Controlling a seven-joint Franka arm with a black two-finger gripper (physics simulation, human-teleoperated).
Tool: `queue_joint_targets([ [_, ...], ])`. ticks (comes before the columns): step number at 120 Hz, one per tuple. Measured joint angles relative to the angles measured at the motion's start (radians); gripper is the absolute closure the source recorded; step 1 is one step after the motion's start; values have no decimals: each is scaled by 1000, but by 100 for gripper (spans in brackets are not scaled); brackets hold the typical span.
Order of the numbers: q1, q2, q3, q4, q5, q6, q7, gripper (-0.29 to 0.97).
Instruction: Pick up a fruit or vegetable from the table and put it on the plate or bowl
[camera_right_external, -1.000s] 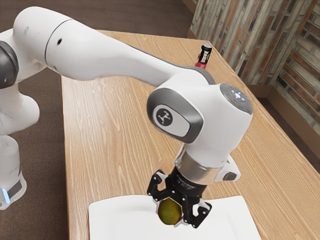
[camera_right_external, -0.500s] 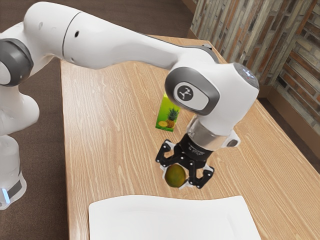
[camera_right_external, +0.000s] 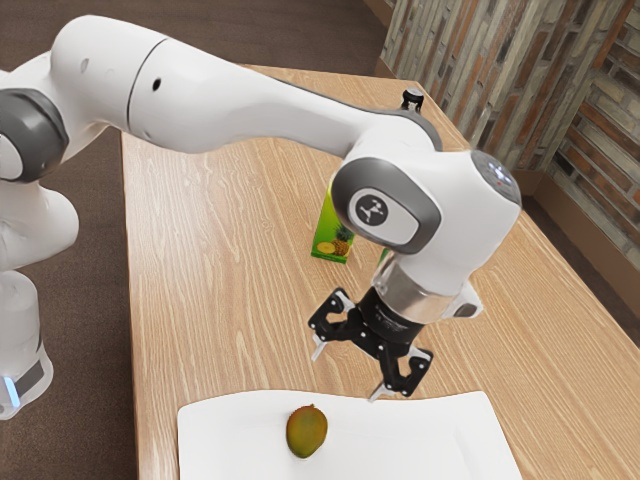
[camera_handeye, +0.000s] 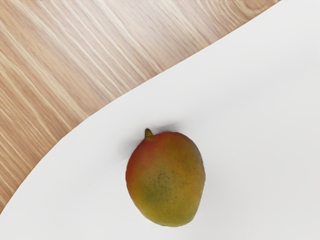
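Since the mango (camera_right_external: 306, 431) rests on the plate (camera_right_external: 440, 440) at lower centre, placement appears complete; the end effector (camera_right_external: 345, 377) hangs spread, empty.

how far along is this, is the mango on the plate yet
Done: the mango lies on the white plate, free of the gripper. In hand: nothing; the gripper hangs open near the plate's far edge. Left: nothing of the placing that I can see, perhaps only drawing the arm clear.

Wooden table (camera_right_external: 220, 250) with plate (camera_right_external: 430, 440), carton (camera_right_external: 330, 232)
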Motion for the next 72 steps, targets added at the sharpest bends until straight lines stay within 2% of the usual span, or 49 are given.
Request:
queue_joint_targets([
  [12,7,-10,11,15,2,2,7,1],
  [21,4,-83,14,20,17,-12,10,1],
  [35,10,-144,6,21,111,-48,15,0],
  [51,-12,-120,-20,21,176,-67,20,0],
  [64,-36,-112,-81,21,294,-76,22,0],
  [72,-38,-111,-89,21,338,-79,25,0],
])
